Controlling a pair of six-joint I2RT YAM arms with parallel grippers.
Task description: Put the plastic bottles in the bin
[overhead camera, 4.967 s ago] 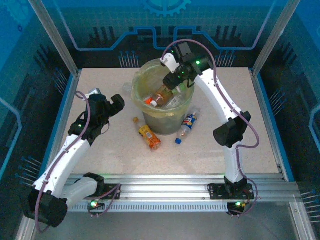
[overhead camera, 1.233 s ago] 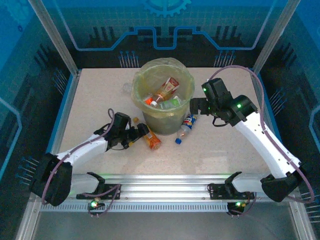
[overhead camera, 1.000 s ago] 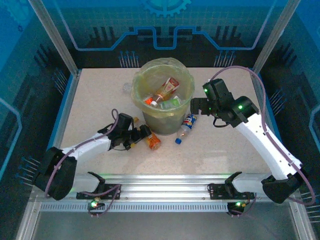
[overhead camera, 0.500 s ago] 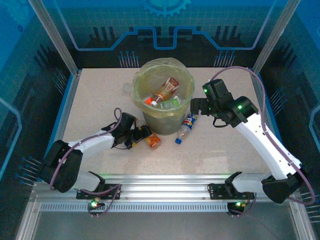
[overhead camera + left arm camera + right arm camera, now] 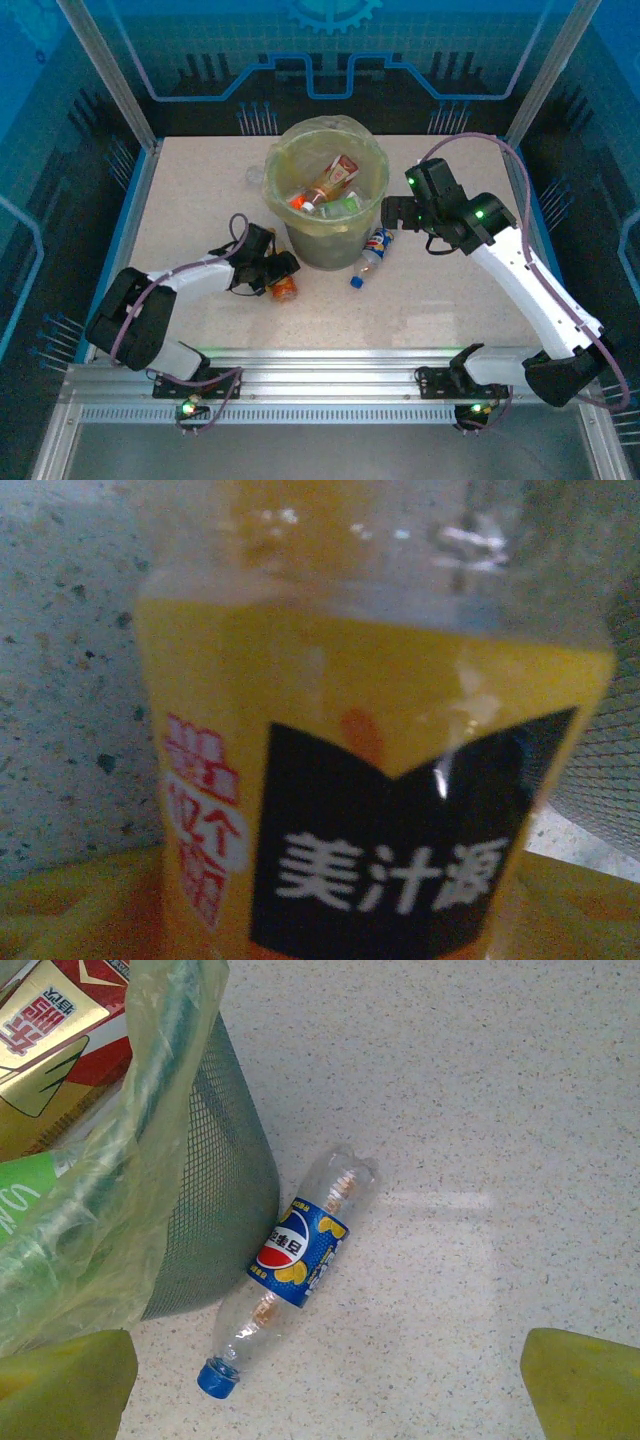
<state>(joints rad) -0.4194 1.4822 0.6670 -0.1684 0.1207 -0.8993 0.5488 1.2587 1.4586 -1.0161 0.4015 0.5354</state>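
We see the left arm (image 5: pixel 190 280) lying low over the near-left part of the bench (image 5: pixel 450 310). The left jaws are at an orange juice bottle (image 5: pixel 284 290), which lies on the bench just beside the near-left side of the bin (image 5: pixel 330 245). From the left wrist, this bottle sits very close between the yellow fingers (image 5: pixel 60 910), with its black and red label facing up. We cannot tell whether the left jaws have closed on it or only stand around it.

The right jaws hover just right of the bin, toward the far-right part of the bench. They are spread wide with nothing between the fingers (image 5: pixel 585 1385).

Below them a clear Pepsi bottle (image 5: pixel 300 1250) lies on its side against the foot of the bin's mesh wall, its blue cap (image 5: pixel 217 1378) pointing toward the near edge.

Inside the bin several bottles are piled, among them a brown bottle with a red label (image 5: pixel 335 178) and one with a green label (image 5: pixel 347 205). The thin bag liner (image 5: pixel 150 1110) hangs over the rim.
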